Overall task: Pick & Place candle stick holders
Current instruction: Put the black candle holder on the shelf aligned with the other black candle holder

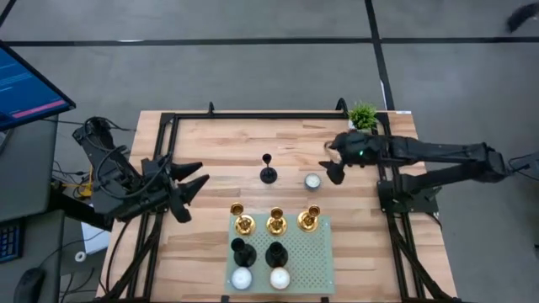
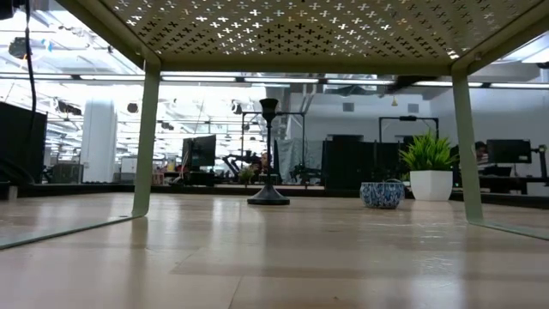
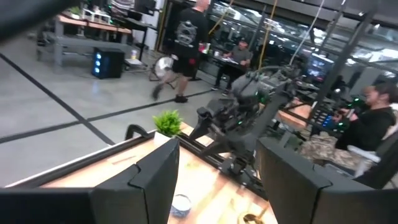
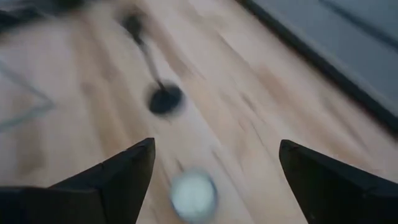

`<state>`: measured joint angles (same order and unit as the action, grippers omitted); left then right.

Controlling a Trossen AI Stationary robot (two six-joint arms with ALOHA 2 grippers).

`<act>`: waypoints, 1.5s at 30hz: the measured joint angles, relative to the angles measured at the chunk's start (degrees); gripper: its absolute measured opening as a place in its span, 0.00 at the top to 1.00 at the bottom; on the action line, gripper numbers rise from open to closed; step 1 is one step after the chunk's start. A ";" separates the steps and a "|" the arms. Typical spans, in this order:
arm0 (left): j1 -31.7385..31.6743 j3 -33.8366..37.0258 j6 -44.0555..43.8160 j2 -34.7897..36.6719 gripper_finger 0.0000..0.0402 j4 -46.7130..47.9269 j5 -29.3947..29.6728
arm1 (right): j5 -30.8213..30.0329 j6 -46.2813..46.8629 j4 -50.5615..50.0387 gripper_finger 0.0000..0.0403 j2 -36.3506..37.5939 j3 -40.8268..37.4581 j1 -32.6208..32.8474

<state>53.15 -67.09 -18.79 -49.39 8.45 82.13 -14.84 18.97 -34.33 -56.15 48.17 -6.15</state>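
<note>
Candle stick holders are mostly gathered on my perforated green rack point(image 1: 316, 252) at the near edge of the table point(image 1: 210, 143). Closest to me on that rack sit two white round objects point(image 1: 260, 278), side by side. Just behind them stand two black holders point(image 1: 258, 252), and behind those a row of three gold holders point(image 1: 276, 221) along the rack's far edge.

Beyond the rack, on the bare wood near the table's middle, the third black holder point(image 1: 268, 170) stands upright and alone; my low view shows it point(image 2: 268, 154) slim and vertical on its round base. Just to its right sits a small blue-patterned bowl point(image 1: 312, 180), apart from it.

My left gripper point(image 1: 195, 181) hangs at the table's left side, fingers spread, nothing between them. My right gripper point(image 1: 331, 160) hovers over the wood just right of the bowl and beyond it, fingers apart point(image 4: 127, 171) and empty, with the lone black holder point(image 4: 155, 74) and the bowl point(image 4: 194, 194) ahead of it.

Farthest back, at the right corner, stands the small green plant point(image 1: 363, 114).
</note>
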 joint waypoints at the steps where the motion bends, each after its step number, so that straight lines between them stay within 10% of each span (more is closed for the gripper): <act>1: 0.00 0.00 0.53 -0.02 0.47 0.02 0.39 | 2.70 -3.62 3.81 0.18 0.18 -0.34 -1.41; 13: 0.00 0.00 0.50 -0.02 0.47 -0.07 3.82 | 23.73 -21.00 33.91 0.18 -12.71 -6.09 -9.62; 31: 0.02 0.00 0.53 -0.04 0.47 -0.81 7.50 | 30.06 -18.31 67.76 0.19 -39.73 -6.36 -10.45; 45: 0.02 -0.02 0.55 -0.07 0.47 -1.02 7.90 | 30.06 -16.95 70.54 0.20 -50.04 -0.45 -9.62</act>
<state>53.17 -67.11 -18.24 -49.45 7.43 90.03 15.22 2.02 36.20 -106.18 47.72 -15.77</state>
